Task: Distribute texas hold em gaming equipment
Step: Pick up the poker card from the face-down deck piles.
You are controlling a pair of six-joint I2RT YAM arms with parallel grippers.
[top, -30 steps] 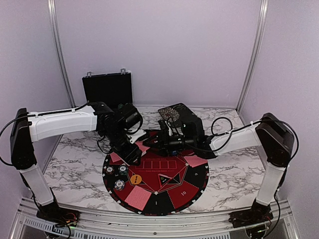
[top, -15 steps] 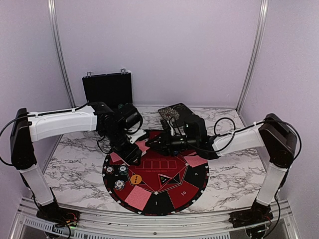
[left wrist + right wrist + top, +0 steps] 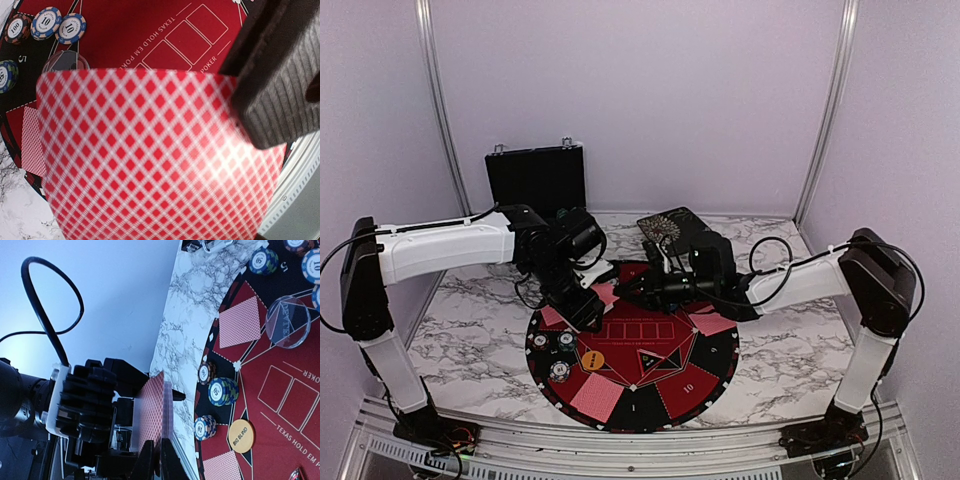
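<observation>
While the left hand [image 3: 582, 305] clamps a deck of red-backed cards [image 3: 607, 294] over the 11 o'clock edge of the round mat [image 3: 665, 385], the top view shows the right hand [image 3: 638, 290] reaching in from 3 o'clock and meeting that deck. Single face-down cards [image 3: 596, 398] lie on the mat at about 7, 10 and 2 o'clock. Poker chips [image 3: 560, 371] sit in small stacks near 9 o'clock with an orange disc [image 3: 592, 358] just inside them, and a black case [image 3: 535, 178] stands upright at the back of the marble table [image 3: 470, 320]. From the left wrist, the deck's diamond-patterned back fills most of the view, with one ribbed finger [image 3: 275, 75] pressed on it at 2 o'clock. Past its upper edge, toward 11 o'clock, lie more chips and a clear disc [image 3: 65, 61]. From the right wrist, the deck is seen edge-on, gripped between the left hand's black fingers. The right hand's own fingertips [image 3: 145, 462] are closed together at 6 o'clock, pinching the deck's near edge; how many cards they hold cannot be told.
</observation>
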